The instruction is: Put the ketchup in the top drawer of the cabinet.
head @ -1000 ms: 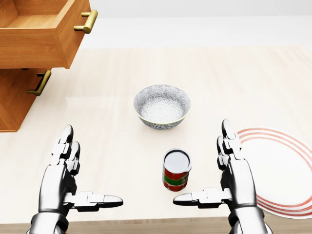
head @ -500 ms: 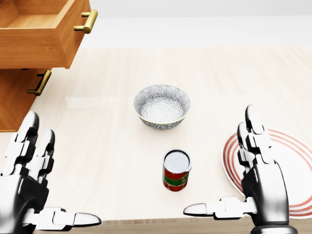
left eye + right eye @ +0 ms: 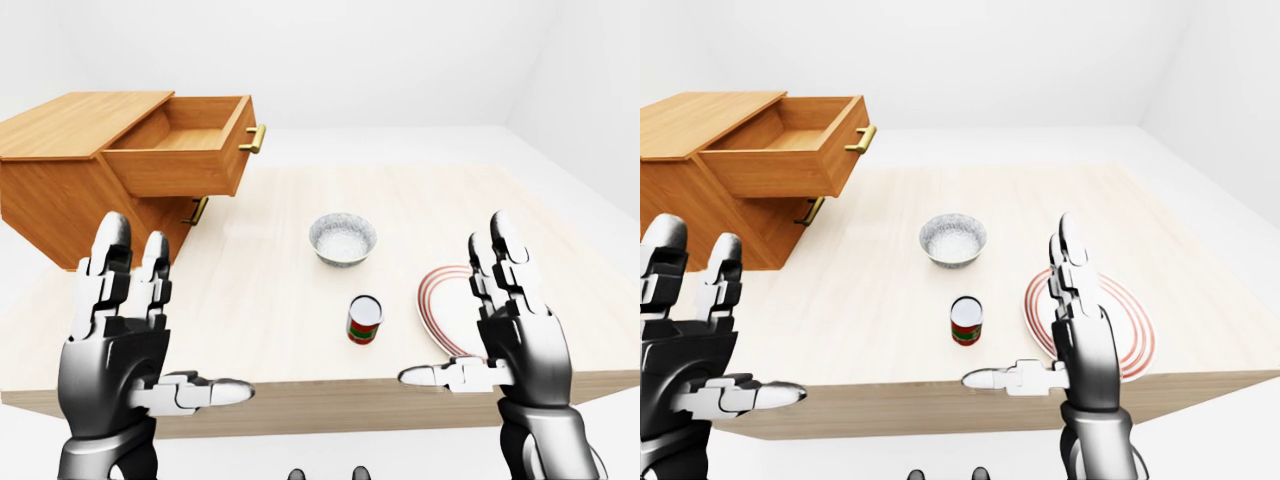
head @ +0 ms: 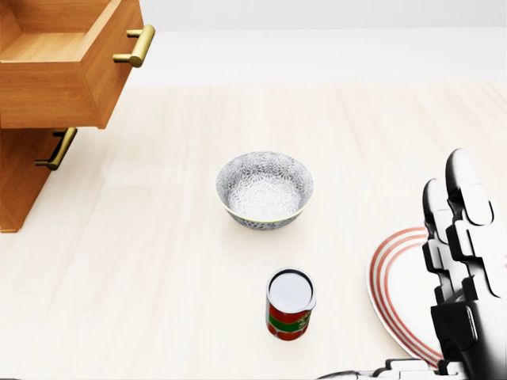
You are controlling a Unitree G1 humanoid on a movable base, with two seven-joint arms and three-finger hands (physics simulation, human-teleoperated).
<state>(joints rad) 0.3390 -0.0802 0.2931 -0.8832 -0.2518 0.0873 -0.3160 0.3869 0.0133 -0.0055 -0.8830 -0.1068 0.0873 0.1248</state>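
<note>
The ketchup [image 4: 290, 305] is a small red can with a green band and a pale lid. It stands upright on the light wooden table [image 4: 158, 253], below the bowl in the head view. The wooden cabinet [image 3: 60, 195] stands at the table's left, and its top drawer [image 3: 180, 150] is pulled out and looks empty. My left hand [image 3: 170, 320] is open, raised well left of the can. My right hand [image 3: 460, 310] is open, raised right of the can over the plate. Neither hand touches the can. The head view shows only the right hand [image 4: 459, 261].
A patterned grey bowl [image 4: 265, 190] sits above the can in the head view. A white plate with red rings [image 4: 392, 293] lies to the can's right, partly behind my right hand. A lower drawer with a brass handle [image 4: 54, 150] is shut. The table's near edge [image 3: 330, 395] runs between my hands.
Both hands have spread outward and risen toward the camera; the left hand has left the head view. The whole picture shifted slightly, so the camera has moved. The can has not moved.
</note>
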